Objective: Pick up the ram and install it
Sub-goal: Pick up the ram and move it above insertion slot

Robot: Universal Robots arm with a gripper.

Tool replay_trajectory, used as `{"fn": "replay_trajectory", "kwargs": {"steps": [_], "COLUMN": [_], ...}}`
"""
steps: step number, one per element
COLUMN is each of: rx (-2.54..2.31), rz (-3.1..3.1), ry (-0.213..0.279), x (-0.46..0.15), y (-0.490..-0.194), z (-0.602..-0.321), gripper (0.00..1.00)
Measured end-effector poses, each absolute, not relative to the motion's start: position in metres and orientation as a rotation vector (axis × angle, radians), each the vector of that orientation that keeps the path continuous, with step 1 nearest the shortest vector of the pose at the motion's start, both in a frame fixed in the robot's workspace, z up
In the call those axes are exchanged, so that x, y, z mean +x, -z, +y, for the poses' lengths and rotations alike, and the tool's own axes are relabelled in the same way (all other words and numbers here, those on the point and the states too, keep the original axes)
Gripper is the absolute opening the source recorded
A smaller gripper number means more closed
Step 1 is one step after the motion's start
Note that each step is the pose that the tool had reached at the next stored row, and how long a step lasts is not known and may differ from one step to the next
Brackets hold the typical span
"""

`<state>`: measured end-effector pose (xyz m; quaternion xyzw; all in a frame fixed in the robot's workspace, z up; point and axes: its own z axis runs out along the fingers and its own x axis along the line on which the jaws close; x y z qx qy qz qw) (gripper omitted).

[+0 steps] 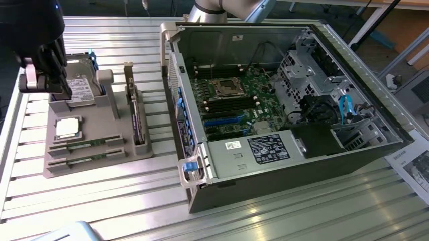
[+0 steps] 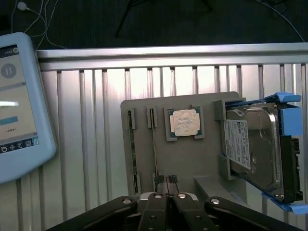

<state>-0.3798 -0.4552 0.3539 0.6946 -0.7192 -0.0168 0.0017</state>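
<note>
Ram [image 1: 86,143] in tray [image 1: 115,128], tray beside computer case [image 1: 282,173], on table [image 1: 134,211]

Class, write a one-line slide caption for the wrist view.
Shut pincer over a grey moulded tray holding two narrow green RAM strips, a square silver processor chip and a blue-framed hard drive.

The bench [image 1: 94,201] is ribbed aluminium, brightly lit. Beyond one bench edge lies a dark floor [image 2: 159,24] with loose cables [image 2: 21,6]. Past another edge, slanted metal legs [image 1: 367,29] cross an orange-brown surface [image 1: 397,25].

High exterior and closer downward wrist share tray [image 1: 107,128] [image 2: 192,159].
</note>
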Motion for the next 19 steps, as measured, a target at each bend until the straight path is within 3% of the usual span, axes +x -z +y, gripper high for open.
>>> {"fn": "replay_trajectory", "kwargs": {"steps": [6, 19], "rx": [2.18, 2.18], "rz": [-2.257, -2.257], "ry": [0.053, 0.053], "x": [-0.38, -0.38], "y": [-0.34, -0.34], "z": [-0.458, -0.458], "gripper": [0.1, 0.11]}}
